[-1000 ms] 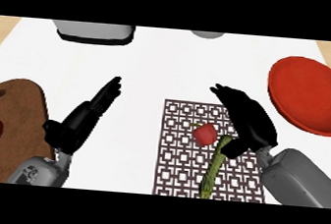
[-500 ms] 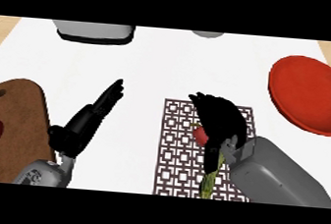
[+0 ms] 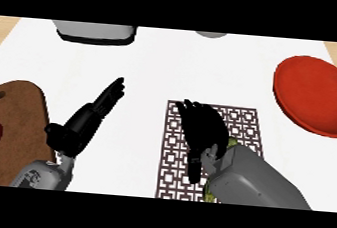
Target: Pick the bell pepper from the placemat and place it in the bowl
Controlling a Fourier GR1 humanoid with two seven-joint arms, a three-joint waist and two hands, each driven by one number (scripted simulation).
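Head view: the right hand (image 3: 203,134) lies palm down on the placemat (image 3: 245,123), covering the pepper; only a sliver of another, green vegetable (image 3: 231,141) peeks out, and its grasp cannot be told. The red bowl (image 3: 313,97) sits at two o'clock. The left hand (image 3: 90,117) rests open at nine o'clock.

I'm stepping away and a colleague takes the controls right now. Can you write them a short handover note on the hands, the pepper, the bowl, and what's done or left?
Right hand: down over the placemat, covering the spot where the bell pepper lies; only a sliver of another, green vegetable shows beside the wrist. Whether its fingers have closed on it cannot be told.
Left hand: open, fingers straight, resting above the counter next to the wooden board.
Red bowl: at the right, nothing in it.
Done: the reach to the pepper.
Left: confirm the grasp, lift, carry right, set the pepper in the bowl.
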